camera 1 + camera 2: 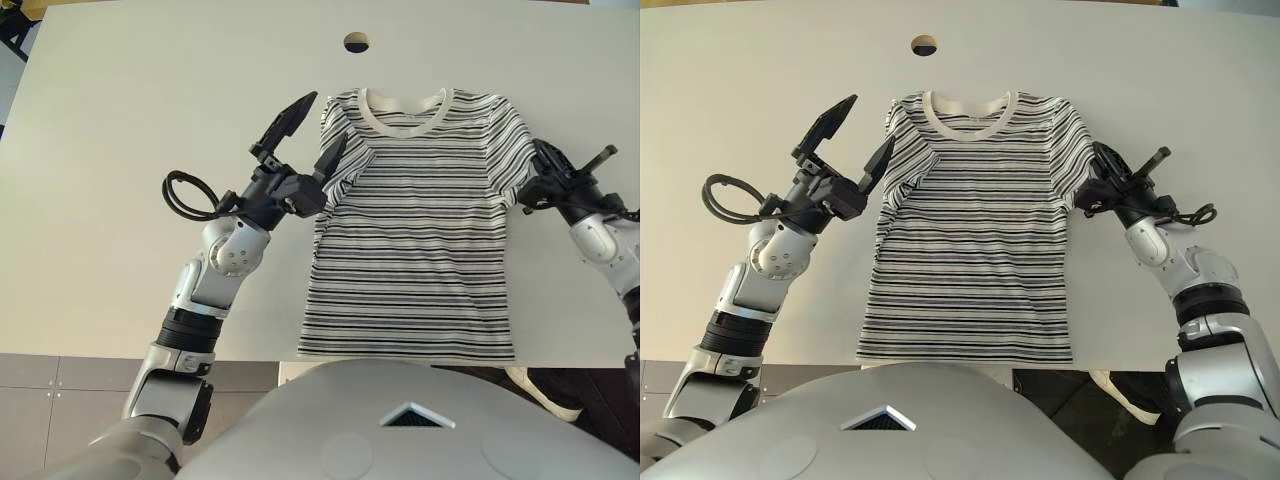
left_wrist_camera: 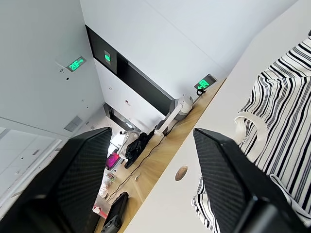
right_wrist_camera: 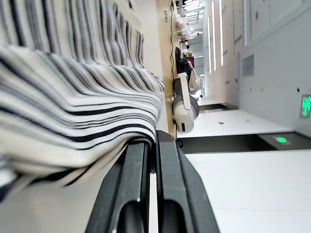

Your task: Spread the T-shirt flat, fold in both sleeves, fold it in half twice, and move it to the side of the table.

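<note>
Shirt (image 1: 415,240) is lying flat mid-frame on the surface (image 1: 120,120), right tool (image 1: 530,188) pinching the right sleeve (image 1: 512,145) likely for folding inward, left tool (image 1: 325,120) hovering open beside it.

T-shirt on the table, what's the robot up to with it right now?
The striped T-shirt lies spread flat on the white table. Its left sleeve looks already folded in, and the left gripper hangs open beside that shoulder. The right gripper is shut on the edge of the right sleeve, which is not yet folded.
</note>
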Motion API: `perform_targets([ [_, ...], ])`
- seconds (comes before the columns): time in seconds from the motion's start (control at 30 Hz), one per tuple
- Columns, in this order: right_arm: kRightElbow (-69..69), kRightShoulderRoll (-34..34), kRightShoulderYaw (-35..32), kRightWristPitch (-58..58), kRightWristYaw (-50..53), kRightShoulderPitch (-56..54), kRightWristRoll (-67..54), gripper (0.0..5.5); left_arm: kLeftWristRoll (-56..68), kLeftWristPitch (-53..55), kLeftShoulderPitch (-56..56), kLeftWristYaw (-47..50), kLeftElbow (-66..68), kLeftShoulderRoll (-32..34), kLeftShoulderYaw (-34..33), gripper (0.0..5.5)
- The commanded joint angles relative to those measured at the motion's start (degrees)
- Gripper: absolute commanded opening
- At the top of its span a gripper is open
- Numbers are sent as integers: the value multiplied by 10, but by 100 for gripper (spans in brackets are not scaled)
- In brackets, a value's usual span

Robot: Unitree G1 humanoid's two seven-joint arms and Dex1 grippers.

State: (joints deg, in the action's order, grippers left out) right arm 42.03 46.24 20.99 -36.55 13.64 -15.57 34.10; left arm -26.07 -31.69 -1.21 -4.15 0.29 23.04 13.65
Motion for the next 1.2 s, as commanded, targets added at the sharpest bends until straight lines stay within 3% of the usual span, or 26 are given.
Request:
perform_targets([
  [0.03, -35, -7, -17, 19, -29, 5, -7, 13, -3, 0, 10, 0, 12, 4, -4, 316],
  [0.27, -89, -16, -27, 31, -68, 14, -3, 13, -8, -1, 20, 0, 22, 3, -1, 316],
  [0.57, -141, -62, 16, 51, -132, -11, 49, 13, -8, 0, 13, 3, 36, -5, 3, 316],
  [0.97, -199, -49, -21, 36, -144, 21, 28, 219, -5, -6, -10, 8, 68, 9, -14, 316],
  [1.03, -222, -37, -37, 33, -149, 39, 14, 264, -9, -11, -10, -1, 66, 31, -21, 316],
  [1.1, -284, -1, -86, 18, -171, 101, -49, 292, 1, -36, 16, -43, 42, 97, -35, 316],
  [1.2, -391, 75, -180, -15, -231, 286, -167, 318, 46, -91, 105, -129, -5, 225, -60, 316],
])
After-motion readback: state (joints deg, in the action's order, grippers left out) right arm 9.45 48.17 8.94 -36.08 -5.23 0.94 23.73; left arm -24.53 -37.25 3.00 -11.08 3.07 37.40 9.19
